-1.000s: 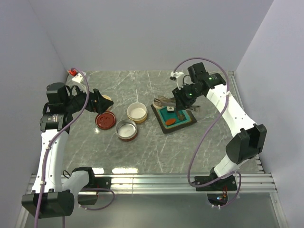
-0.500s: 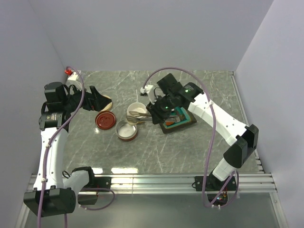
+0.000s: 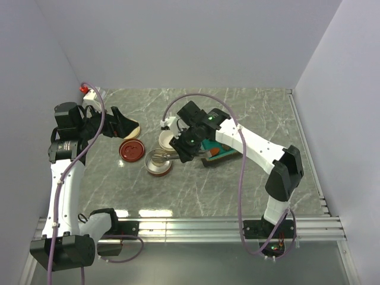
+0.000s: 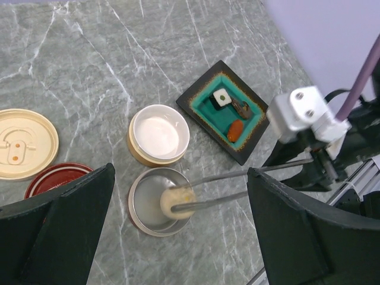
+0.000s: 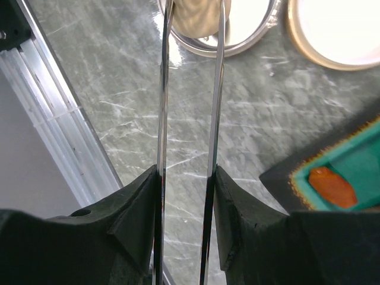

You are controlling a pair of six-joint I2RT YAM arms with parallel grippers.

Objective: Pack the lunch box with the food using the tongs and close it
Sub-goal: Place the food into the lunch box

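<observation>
Tongs (image 5: 164,89) sit between the fingers of the right gripper (image 5: 185,196), which is half-closed and presses on both arms. The arms run parallel with a narrow gap between them. Their tips flank the pale round piece (image 4: 178,200) inside the rim of the steel tin (image 4: 138,209). I cannot tell whether the piece rests on the tin floor or hangs above it.

The tin lies just in front of the white-lined bowl (image 4: 148,159), rims nearly touching. The red lid (image 4: 50,178) is close on the tin's left, and the cream lid (image 4: 24,142) is behind that.

The teal tray (image 4: 202,101) is to the right of the bowl, set apart from it and turned corner-on. It holds the white cube (image 4: 222,98), the dark lump (image 4: 241,108) and the orange oblong (image 4: 236,129), all lying inside its dark rim.

The left gripper (image 3: 123,126) is spread wide and holds nothing. It hovers by the cream lid, near the left wall.

Bare marble runs from the tin forward to the near rail (image 5: 56,124). More bare marble lies right of the tray out to the table edge, and behind the bowl to the back wall.
</observation>
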